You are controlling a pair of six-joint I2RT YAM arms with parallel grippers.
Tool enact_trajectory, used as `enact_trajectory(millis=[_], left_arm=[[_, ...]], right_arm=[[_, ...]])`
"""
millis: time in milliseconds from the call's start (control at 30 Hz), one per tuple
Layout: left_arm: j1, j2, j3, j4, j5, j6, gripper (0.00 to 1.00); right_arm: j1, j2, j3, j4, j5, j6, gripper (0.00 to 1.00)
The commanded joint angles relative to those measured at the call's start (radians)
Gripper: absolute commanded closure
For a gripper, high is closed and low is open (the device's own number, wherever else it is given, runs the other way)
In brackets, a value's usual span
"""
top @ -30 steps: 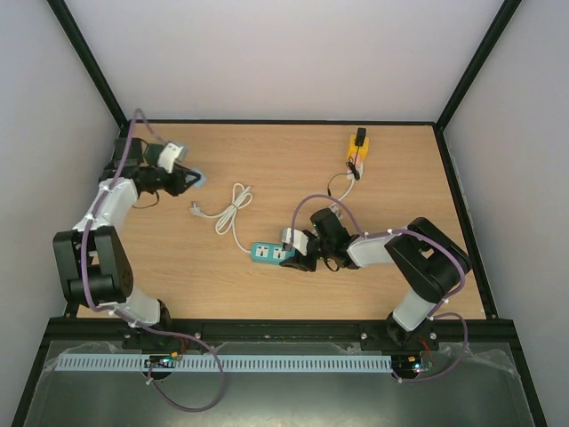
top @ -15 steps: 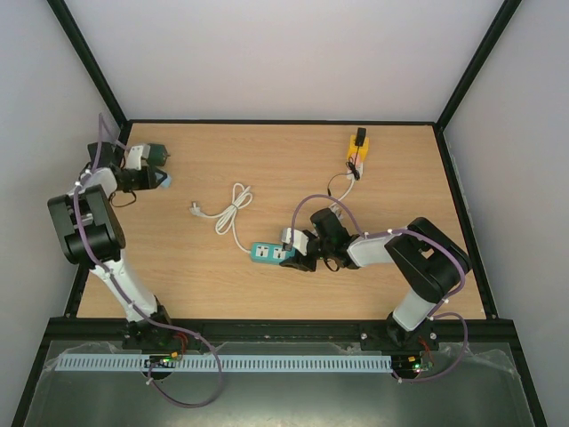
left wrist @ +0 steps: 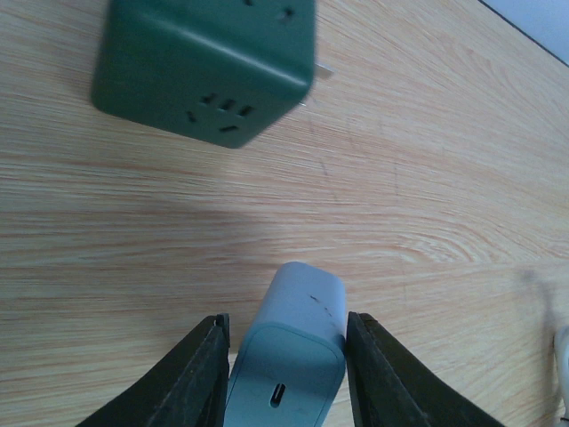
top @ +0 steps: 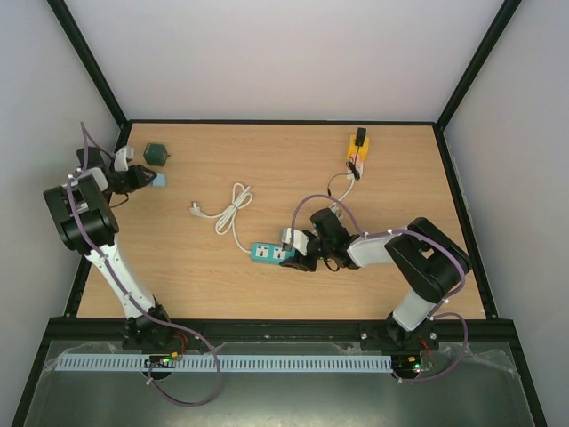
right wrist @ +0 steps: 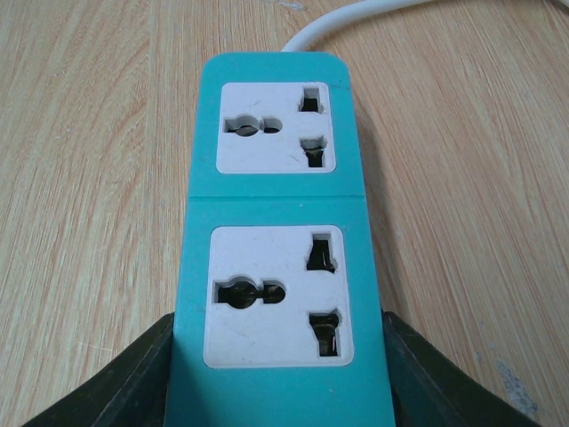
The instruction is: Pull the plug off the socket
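Pale-blue plug [left wrist: 302, 307] pinched in left gripper [left wrist: 286, 356], now clear of green socket cube [left wrist: 204, 67]; right gripper [right wrist: 280, 360] clamps teal strip [right wrist: 276, 151].

So the plug [left wrist: 289, 356] is a little pale-blue charger block with a USB-C slot in its back end. It's pinched between my left fingers [left wrist: 200, 374], nose pointing past the dark green cube socket [left wrist: 206, 67]. The cube sits on the wood near the far left corner, close to the plug but not touching it. The teal power strip [right wrist: 280, 267] lies flat mid-table, near end squeezed by my right fingers [right wrist: 133, 391], both white outlets showing bare holes.
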Motion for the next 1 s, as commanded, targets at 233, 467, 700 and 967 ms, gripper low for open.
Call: enact_trajectory(millis=[233, 467, 700, 967], left_arm=[[0.033, 0.023, 0.018, 0.023, -0.035, -0.027, 0.51], [0.032, -0.063, -0.030, 0.036, -0.053, 0.007, 0.32], [0.030, -0.222, -0.115, 0.039, -0.076, 0.099, 0.12], [0.012, -0.358, -0.202, 0.014, -0.079, 0.186, 0.00]], right_arm=[[0.005, 0.024, 0.001, -0.054, 0.042, -0.004, 0.88], [0.005, 0.019, 0.001, -0.063, 0.033, -0.008, 0.88], [0.020, 0.024, 0.039, -0.157, 0.027, -0.057, 0.63], [0.026, -0.011, 0.111, -0.223, 0.017, -0.018, 0.23]])
